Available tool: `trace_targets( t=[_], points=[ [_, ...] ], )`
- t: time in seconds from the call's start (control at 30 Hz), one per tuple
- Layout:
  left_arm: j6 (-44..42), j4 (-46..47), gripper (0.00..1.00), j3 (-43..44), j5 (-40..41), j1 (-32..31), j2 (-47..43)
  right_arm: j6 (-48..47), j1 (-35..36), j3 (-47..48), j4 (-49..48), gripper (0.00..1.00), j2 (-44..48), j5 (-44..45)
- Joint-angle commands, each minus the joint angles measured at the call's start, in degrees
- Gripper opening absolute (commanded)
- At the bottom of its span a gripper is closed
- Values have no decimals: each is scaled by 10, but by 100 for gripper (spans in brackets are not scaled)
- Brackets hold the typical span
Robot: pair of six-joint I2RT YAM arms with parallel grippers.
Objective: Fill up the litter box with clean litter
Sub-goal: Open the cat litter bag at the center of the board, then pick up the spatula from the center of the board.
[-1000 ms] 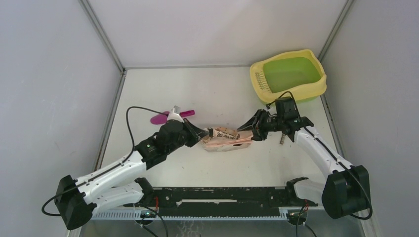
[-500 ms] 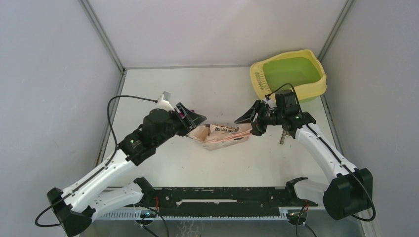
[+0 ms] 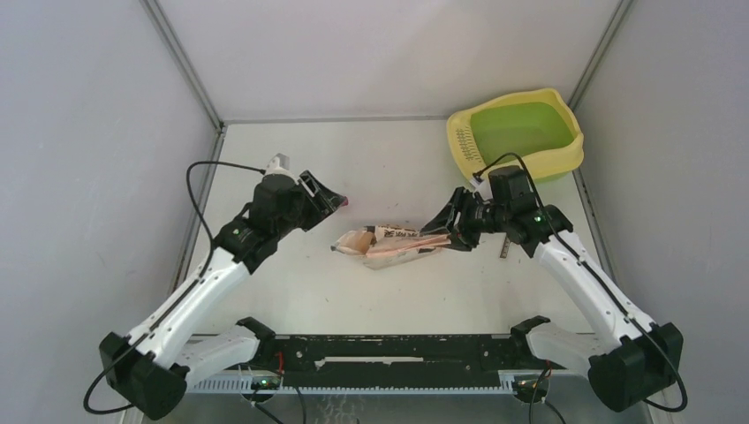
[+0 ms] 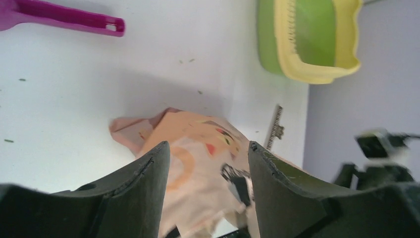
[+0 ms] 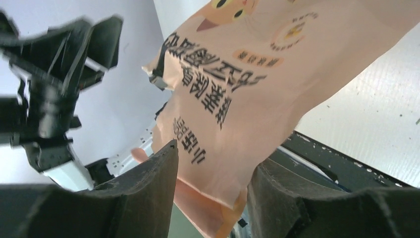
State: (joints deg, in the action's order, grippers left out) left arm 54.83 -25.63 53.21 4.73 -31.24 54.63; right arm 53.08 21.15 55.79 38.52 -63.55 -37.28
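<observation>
The litter box (image 3: 572,155), pale yellow with a green basin, stands at the far right corner and is seen again in the left wrist view (image 4: 286,44). A peach-pink printed bag (image 3: 393,243) lies mid-table. My left gripper (image 3: 322,196) hangs open to the left of the bag and apart from it; in its own view (image 4: 208,146) nothing is between its fingers. My right gripper (image 3: 450,231) is at the bag's right end. In its view (image 5: 215,156) the jaws stand open with the bag's end (image 5: 257,64) loose between them. Dark litter specks (image 4: 190,60) dot the table.
A magenta scoop (image 4: 64,17) lies behind my left gripper, mostly hidden from above. A small grey toothed strip (image 3: 504,247) rests right of the bag. A black rail (image 3: 397,349) runs along the near edge. Grey walls enclose the table.
My left gripper let go of the bag's left end, opened, and drew back to the far left. The right jaws widened around the bag's other end.
</observation>
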Motion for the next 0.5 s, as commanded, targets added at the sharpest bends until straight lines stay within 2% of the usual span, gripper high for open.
trace_targets(
  t=[0.0, 0.17, 0.3, 0.47],
  points=[
    [-24, 34, 64, -11, -35, 31, 65, -23, 22, -7, 32, 57, 66, 34],
    [-15, 87, 64, -5, -57, 63, 153, -17, 45, -42, 58, 59, 133, 51],
    [-9, 98, 64, 44, -61, 78, 259, -23, 57, -43, 97, 58, 170, 75],
    [24, 99, 64, 109, -56, 92, 380, -45, 51, -39, 118, 59, 185, 66]
  ],
)
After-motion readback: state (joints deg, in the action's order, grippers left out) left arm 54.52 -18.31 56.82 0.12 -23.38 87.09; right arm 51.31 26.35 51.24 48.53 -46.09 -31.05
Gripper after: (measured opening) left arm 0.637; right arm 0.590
